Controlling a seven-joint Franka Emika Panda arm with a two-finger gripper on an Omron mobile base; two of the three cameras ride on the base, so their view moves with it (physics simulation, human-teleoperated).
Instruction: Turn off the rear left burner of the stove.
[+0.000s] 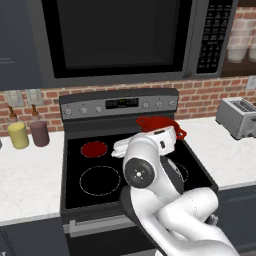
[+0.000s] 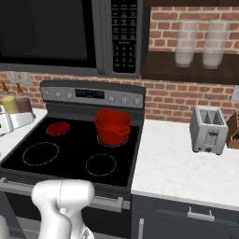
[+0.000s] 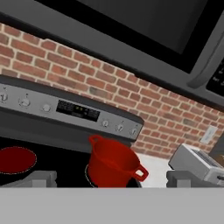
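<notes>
The stove [image 1: 75, 167] is a black glass-top range with a grey steel back panel [image 1: 95, 107] carrying small knobs and a display. Its rear left burner [image 1: 94, 148] glows red, and also shows as a red disc [image 2: 58, 128] in the right base view and at the lower left [image 3: 15, 158] of the hand view. My gripper [image 3: 111, 180] is open, fingertips [image 3: 38, 178] far apart, hovering over the cooktop and facing the back panel [image 3: 43, 99]. The panel's left knobs [image 3: 24, 102] lie up and left of the gripper.
A red pot [image 1: 157, 125] sits on the rear right zone, straight ahead of the hand [image 3: 113, 162]. A microwave [image 1: 120, 35] hangs above. A toaster [image 2: 208, 130] stands on the right counter, with yellow [image 1: 18, 135] and mauve [image 1: 39, 133] canisters on the left.
</notes>
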